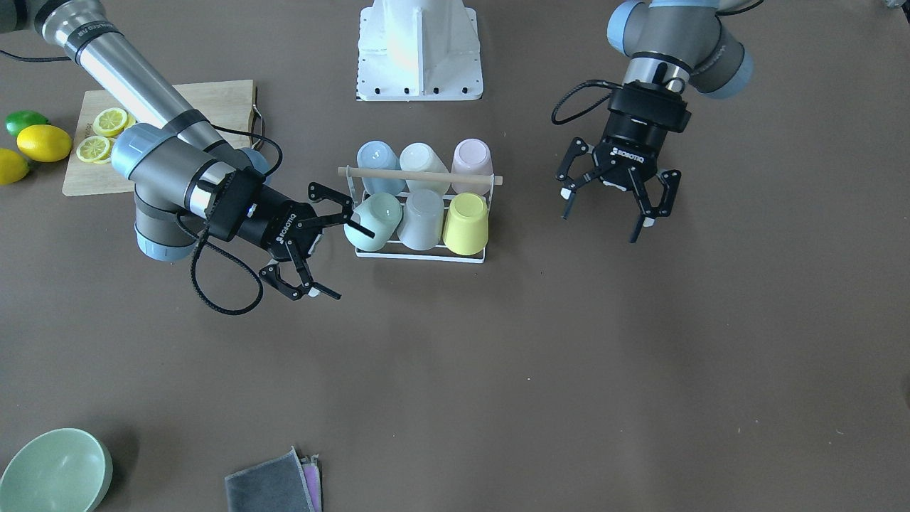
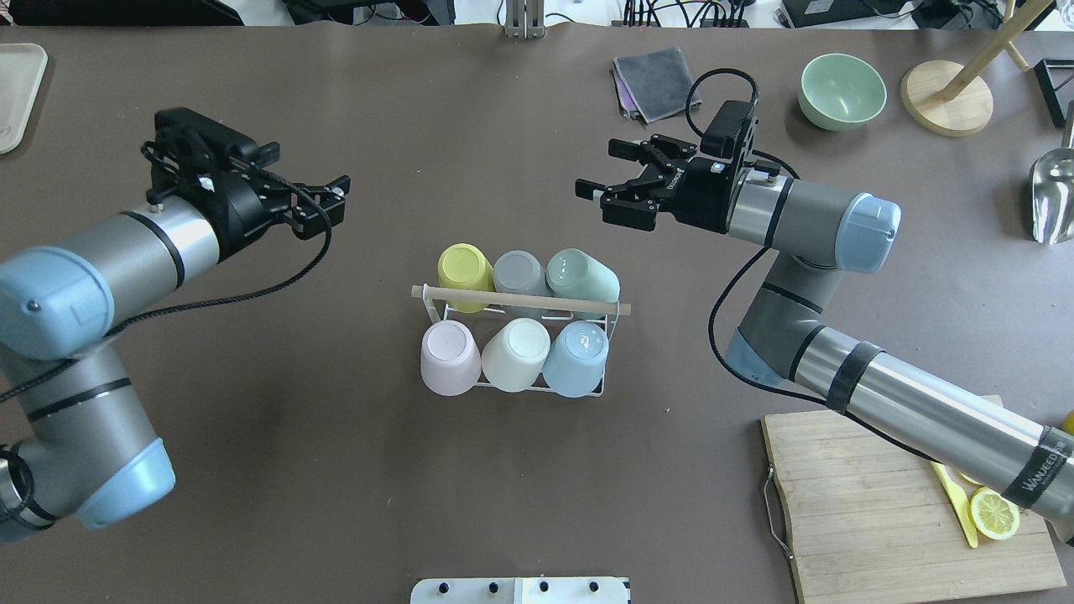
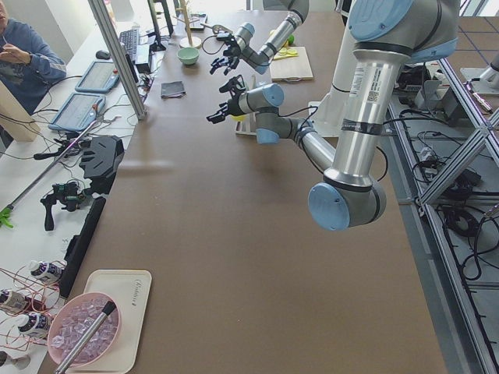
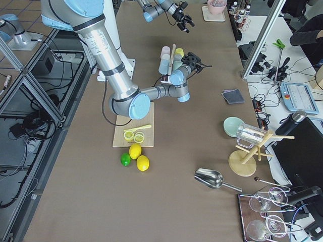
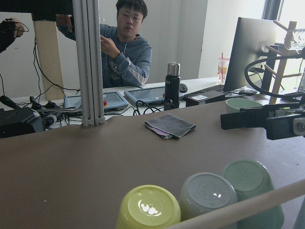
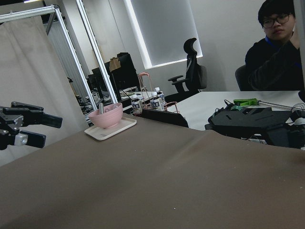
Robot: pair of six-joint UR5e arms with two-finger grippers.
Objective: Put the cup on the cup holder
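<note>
- The small white wire cup holder [image 2: 520, 299], with a light wooden rod across its top, stands on the brown surface [image 1: 498, 370] between the two arms and in front of the robot's white base [image 1: 419, 50].
- Six cups sit upside down on its pegs in two rows of three, so every place is filled.
- The row on the operators' side holds the pale mint-green cup [image 1: 373, 222], the grey cup [image 1: 421, 219] and the yellow cup [image 1: 467, 222].
- The row on the robot's side holds the light blue cup [image 1: 377, 160], the cream cup [image 1: 423, 163] and the pale pink cup [image 1: 471, 158].
- The right claw [image 1: 355, 264] is spread wide with nothing between its fingers and lies nearly sideways at the mint-green end of the holder.
- In the front-facing view one finger overlaps the mint-green cup, while from overhead the claw lies beyond the holder. I cannot tell whether it touches the cup.
- The left claw [image 1: 601, 222] is also spread and empty. It points more sideways than down, well apart from the holder on the yellow-cup side.
- A light wooden cutting board [image 1: 220, 99] with lemon slices [image 1: 103, 134] lies under the right arm, and two whole lemons [image 1: 44, 142] and a green lime [image 1: 25, 122] lie just beside it.
- A mint-green bowl [image 1: 53, 473] and a folded grey cloth [image 1: 270, 487] lie near the operators' edge.
</note>
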